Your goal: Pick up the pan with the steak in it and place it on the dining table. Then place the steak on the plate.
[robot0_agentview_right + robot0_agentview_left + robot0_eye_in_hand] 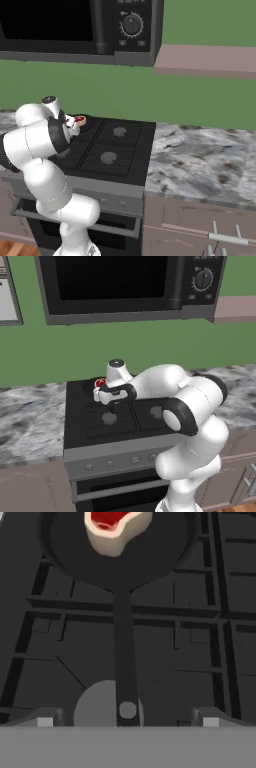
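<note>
The stove between marbled tabletop runs is bearing the pan on its far left burner, steak lying inside, while the tool, fingers standing apart, is hovering over the unobstructed handle, needing to descend and clamp it.

My pan looks like matt black metal, its long handle equally dull with a pale metal-looking rivet hole at the end, and the steak in it is glossy raw red with a smooth, waxy cream rim. The stove under it has dark matt grates and a brushed grey front edge. The counter to either side reads as polished grey-white marbled stone.
</note>
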